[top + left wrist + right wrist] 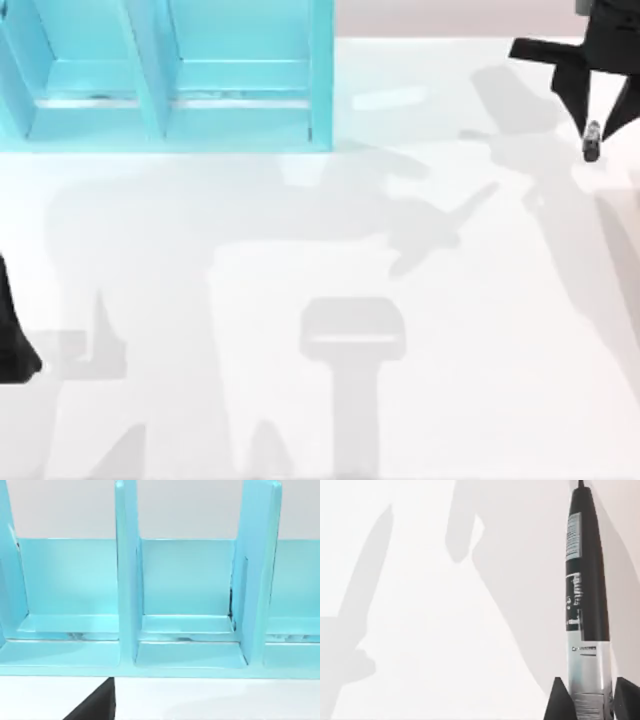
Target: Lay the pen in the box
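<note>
The right claw (592,135) grips the pen (585,615), held above the table (330,280) well to the right of the box (170,120). Carrying it over and laying it inside remain. The left claw (15,340) sits parked below the box; whether it's open, I cannot tell.

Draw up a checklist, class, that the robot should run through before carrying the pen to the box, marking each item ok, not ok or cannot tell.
1. Pen between right gripper fingers: ok, shut on its lower barrel.
2. Pen off the table: cannot tell.
3. Pen over the box: not ok, it is at the table's far right, box far left.
4. Box compartments free: ok in those seen.
5. Left gripper out of the path: ok, at the left edge.
</note>
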Tool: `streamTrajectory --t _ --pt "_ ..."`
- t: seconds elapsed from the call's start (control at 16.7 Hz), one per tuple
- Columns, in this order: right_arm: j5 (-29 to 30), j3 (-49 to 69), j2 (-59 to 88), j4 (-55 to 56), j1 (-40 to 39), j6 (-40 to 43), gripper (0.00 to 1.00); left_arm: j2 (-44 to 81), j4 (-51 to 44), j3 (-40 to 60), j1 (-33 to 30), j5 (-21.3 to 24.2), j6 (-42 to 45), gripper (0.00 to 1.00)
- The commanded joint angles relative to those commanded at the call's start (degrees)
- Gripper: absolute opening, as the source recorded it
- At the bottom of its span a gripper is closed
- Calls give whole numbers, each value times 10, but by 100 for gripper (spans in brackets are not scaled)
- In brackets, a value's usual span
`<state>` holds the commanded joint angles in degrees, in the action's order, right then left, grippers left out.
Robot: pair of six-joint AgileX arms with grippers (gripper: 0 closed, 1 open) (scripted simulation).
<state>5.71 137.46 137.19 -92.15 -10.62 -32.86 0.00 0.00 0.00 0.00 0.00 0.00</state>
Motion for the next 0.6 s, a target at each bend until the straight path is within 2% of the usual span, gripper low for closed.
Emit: streamTrajectory --t 0.3,0.48,0.6 --pt "183 -149 -64 -13 140 -257 0 0 0 0 0 0 0 100" --pt "256 -216 -88 -4 198 -368 0 0 0 0 0 0 0 100" --pt "286 -244 -99 5 223 -413 0 0 0 0 0 0 0 100"
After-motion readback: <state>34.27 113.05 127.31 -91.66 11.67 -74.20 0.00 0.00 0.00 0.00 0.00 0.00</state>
